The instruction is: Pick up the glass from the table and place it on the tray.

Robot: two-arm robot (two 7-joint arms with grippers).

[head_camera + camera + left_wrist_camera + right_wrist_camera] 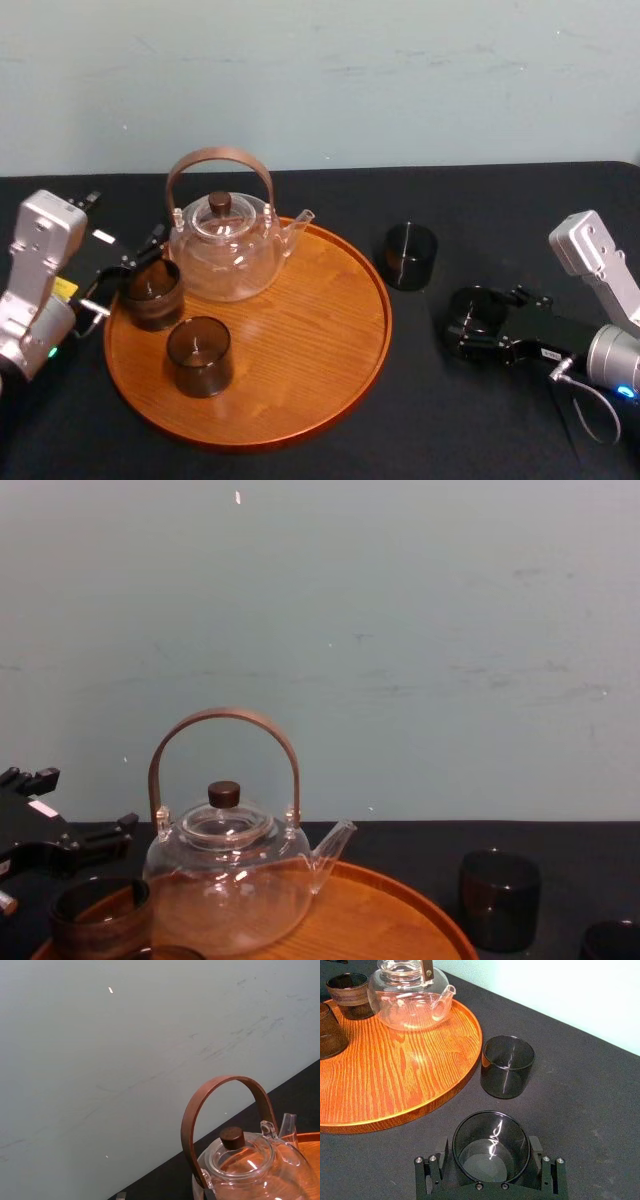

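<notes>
Right gripper [490, 1156]: low over the black table [520, 210], to the right of the large round orange-brown wooden tray [300, 400]. Its fingers are open around the dark cylindrical smoked glass [490, 1132], which is off the tray, apart from its rim.
Left gripper [118, 272]: at the tray's left edge; open.
Hazard, collision: a second dark glass [410, 256] stands between the first one and the tray. A low transfer could topple it.
Hazard, slip: the smooth wall may slide in the pads.
Hazard, landing: the clear glass teapot with brown arched handle [228, 255] crowds the tray's far side.
Count: four glasses, two on the tray and two off it; one teapot; one tray.

Tray [300, 345] orange-brown, striped grain; glass [490, 1141] smoky dark; table [500, 200] black.
</notes>
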